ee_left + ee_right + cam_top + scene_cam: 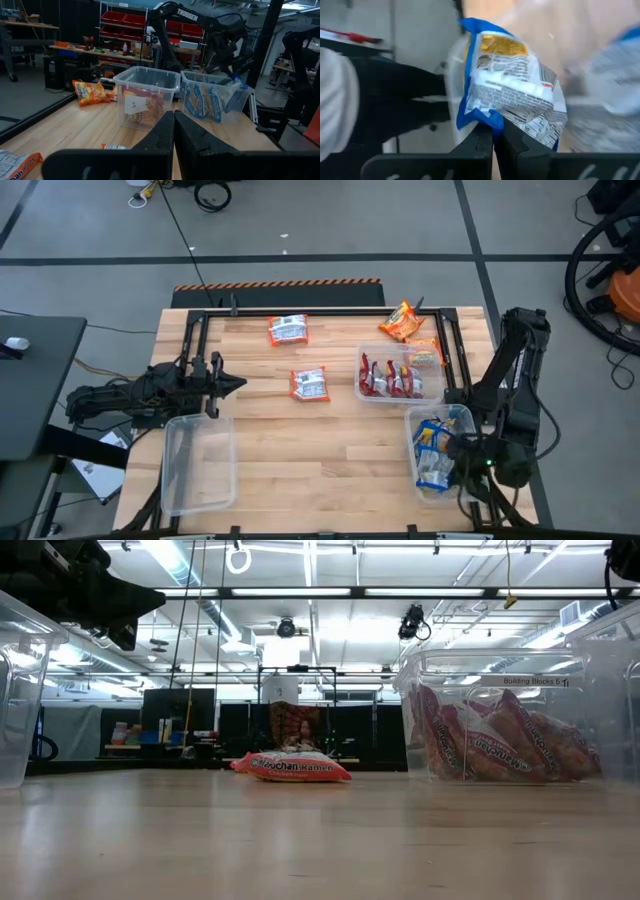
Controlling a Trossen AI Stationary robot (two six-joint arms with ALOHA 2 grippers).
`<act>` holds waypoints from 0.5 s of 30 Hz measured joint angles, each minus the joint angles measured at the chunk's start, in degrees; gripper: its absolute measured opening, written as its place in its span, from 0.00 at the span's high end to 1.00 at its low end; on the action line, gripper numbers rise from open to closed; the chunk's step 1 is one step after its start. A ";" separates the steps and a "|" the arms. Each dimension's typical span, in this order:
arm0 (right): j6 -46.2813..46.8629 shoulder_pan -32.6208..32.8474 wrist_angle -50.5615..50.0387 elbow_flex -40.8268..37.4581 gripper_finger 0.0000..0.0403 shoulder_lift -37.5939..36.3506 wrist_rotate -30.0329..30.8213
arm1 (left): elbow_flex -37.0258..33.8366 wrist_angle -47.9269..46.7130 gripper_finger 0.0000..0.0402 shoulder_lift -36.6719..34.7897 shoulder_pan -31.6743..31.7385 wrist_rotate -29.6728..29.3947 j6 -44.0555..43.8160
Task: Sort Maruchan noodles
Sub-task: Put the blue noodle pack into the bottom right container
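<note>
1. Table (300,450): pale wood planks, smooth, faint sheen.
2. Bins (197,462): clear, glossy plastic.
3. Noodle packets (309,384): crinkly, shiny plastic film.
4. Right gripper (493,134): matt black plastic.

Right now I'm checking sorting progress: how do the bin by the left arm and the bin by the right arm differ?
The left bin is empty; the right bin holds blue packets. The bins look about the same size. The right claw is above its bin; the left claw hovers beside its own. Both are clear plastic.

Two dark jointed arms, white Trossen lettering, black tapered fingers (192,137)
</note>
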 joint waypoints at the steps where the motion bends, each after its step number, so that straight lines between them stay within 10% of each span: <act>1: 0.82 0.00 -1.75 0.04 0.95 0.03 -0.98 | 0.00 0.00 0.97 0.02 -0.01 0.00 0.00; 9: -0.93 -0.80 -15.93 5.59 0.79 -1.28 -11.32 | 0.00 0.00 0.97 0.02 -0.02 0.00 0.00; 15: -9.14 -4.11 -23.53 12.65 0.67 -1.39 -7.21 | 0.00 0.00 0.97 0.01 0.00 0.00 0.00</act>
